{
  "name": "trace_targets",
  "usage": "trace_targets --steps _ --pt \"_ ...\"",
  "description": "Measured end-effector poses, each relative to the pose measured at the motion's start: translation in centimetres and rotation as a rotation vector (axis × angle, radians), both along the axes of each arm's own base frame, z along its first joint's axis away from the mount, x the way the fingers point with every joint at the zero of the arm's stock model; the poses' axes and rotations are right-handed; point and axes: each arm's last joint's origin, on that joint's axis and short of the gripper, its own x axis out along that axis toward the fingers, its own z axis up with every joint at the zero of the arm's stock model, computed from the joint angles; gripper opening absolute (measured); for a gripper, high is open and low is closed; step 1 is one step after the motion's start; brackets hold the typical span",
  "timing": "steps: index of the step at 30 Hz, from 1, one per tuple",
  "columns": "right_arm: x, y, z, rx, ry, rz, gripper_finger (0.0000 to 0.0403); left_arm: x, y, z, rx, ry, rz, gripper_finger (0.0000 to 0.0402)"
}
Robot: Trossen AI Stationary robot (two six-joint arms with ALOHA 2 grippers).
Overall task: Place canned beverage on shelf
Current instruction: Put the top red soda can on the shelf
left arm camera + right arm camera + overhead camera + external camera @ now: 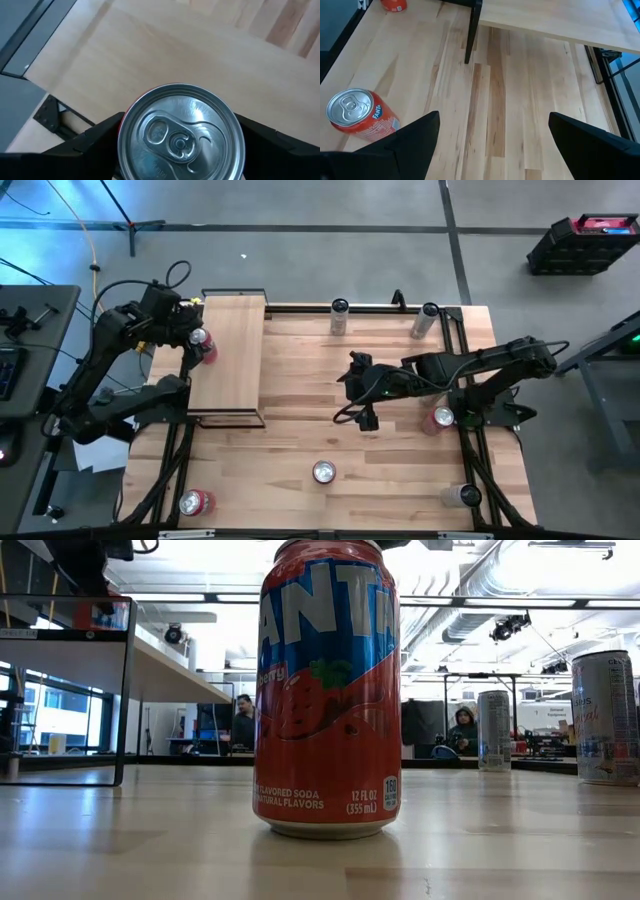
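Observation:
My left gripper (198,342) is shut on a red soda can (204,346) at the left edge of the shelf (228,355), a pale board in a thin black frame at the table's far left. The left wrist view shows the can's silver top (180,132) over the shelf board (150,50). My right gripper (354,392) is open and empty over the middle of the table, pointing toward the shelf. A red Fanta can (360,117) stands on the table ahead of it. It is also seen close up in the low view (328,690). My left gripper pinches the can's side wall just under its top rim (125,125) between its two fingers (95,140). The fingers stand on opposite sides of the can and come from above. The can stays upright over the shelf's left edge; whether its base rests on the board cannot be told.
Two slim cans (340,315) (425,320) stand at the far edge. More cans stand at the right (440,418), near right (462,496) and near left (195,502). The shelf's black leg (470,30) is ahead of my right gripper.

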Motion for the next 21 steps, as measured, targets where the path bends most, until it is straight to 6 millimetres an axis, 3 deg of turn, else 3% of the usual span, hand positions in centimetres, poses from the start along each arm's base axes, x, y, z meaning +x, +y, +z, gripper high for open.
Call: trace_targets --steps 21 --pt "0.20 -0.97 0.06 -0.010 -0.006 -0.021 0.0360 0.31 -0.16 -0.12 -0.063 -0.022 0.041 0.0324"
